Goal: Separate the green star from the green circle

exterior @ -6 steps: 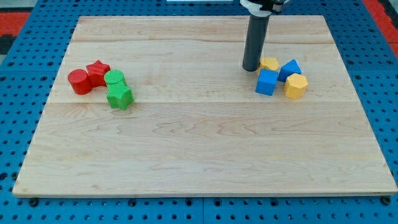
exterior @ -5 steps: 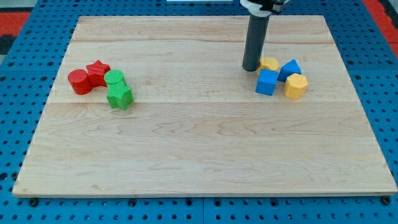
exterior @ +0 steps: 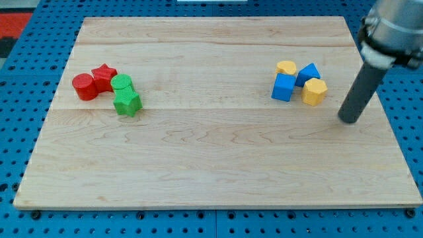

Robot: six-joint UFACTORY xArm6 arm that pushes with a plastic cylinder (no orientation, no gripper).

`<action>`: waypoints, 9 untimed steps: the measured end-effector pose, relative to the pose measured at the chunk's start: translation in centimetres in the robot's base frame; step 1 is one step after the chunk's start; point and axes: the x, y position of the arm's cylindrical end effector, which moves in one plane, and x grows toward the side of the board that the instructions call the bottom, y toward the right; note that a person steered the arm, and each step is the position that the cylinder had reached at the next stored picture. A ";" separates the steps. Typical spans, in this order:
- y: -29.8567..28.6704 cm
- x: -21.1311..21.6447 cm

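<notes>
**Tip on the right side, touching no block**

Your board (exterior: 218,158) is the biggest thing here, a pale wooden panel lying on a blue pegboard (exterior: 410,86). The rod (exterior: 362,86) comes down from the view's top right at a slight slant, and my tip (exterior: 350,121) sits on the wood near the board's right edge. It is a plain rod end with nothing to spread or pinch. It holds nothing and rests against no block.

Nearest to the tip, just up and to its left, is a cluster of four blocks. The yellow hexagon (exterior: 314,91) is the closest, with a clear gap of bare wood between it and the tip. Beyond it to the left lies the blue cube (exterior: 283,86), and behind those two sit the blue triangle (exterior: 308,73) and a second yellow block (exterior: 286,67), whose shape you cannot quite make out. These four are packed close together.

Far across the board to the tip's left is the other cluster. The green star (exterior: 127,102) is its nearest member, and it touches the green circle (exterior: 121,83) just above it. Further left again, the red star (exterior: 104,76) is pressed up beside the green circle, and the red circle (exterior: 84,86) lies farthest of all from the tip.
</notes>
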 end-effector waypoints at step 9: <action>-33.3 -10.5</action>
